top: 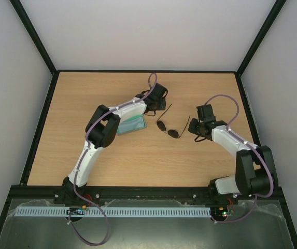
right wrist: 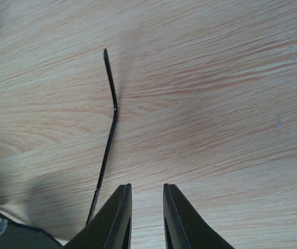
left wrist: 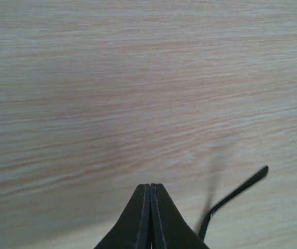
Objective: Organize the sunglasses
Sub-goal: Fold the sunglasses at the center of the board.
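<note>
The sunglasses (top: 168,129) lie open on the wooden table (top: 86,104), two round dark lenses side by side and both thin temple arms spread toward the back. My left gripper (top: 155,110) hovers just left of the far temple tip. In the left wrist view it (left wrist: 151,185) is shut with nothing between its fingers, and that temple arm (left wrist: 236,194) lies to its right. My right gripper (top: 194,130) sits right of the glasses. In the right wrist view its jaws (right wrist: 147,185) stand a narrow gap apart over bare wood, with the other temple arm (right wrist: 109,129) just to their left and a lens (right wrist: 13,237) at the bottom corner.
A grey case with green lining (top: 132,125) lies open left of the sunglasses, partly hidden under my left forearm. Black frame posts and pale walls enclose the table on three sides.
</note>
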{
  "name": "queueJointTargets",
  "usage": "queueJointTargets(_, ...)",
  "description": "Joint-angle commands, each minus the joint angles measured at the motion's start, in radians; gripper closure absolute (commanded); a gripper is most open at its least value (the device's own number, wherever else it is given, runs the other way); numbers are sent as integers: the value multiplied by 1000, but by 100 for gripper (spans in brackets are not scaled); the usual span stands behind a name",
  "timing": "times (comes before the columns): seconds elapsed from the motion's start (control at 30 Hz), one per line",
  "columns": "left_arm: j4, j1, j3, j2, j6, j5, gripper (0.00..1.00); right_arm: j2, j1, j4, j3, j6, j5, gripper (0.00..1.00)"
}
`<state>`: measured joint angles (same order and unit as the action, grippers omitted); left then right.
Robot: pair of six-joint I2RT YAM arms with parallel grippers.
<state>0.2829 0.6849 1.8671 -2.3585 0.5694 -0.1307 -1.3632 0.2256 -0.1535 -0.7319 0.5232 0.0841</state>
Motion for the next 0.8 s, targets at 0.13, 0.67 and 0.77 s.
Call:
queueJointTargets(0.13,44,-5,137,-140,-43,55,98,-96,-17,21,-20,1,26,82)
queueJointTargets(0.67,-195,39,-312,65,-81,203,98,-194,-64,38,-32,4,11,82)
queueJointTargets(0.77,-222,50,-351,92,-89,223,98,-236,-72,45,-50,3,-2,82)
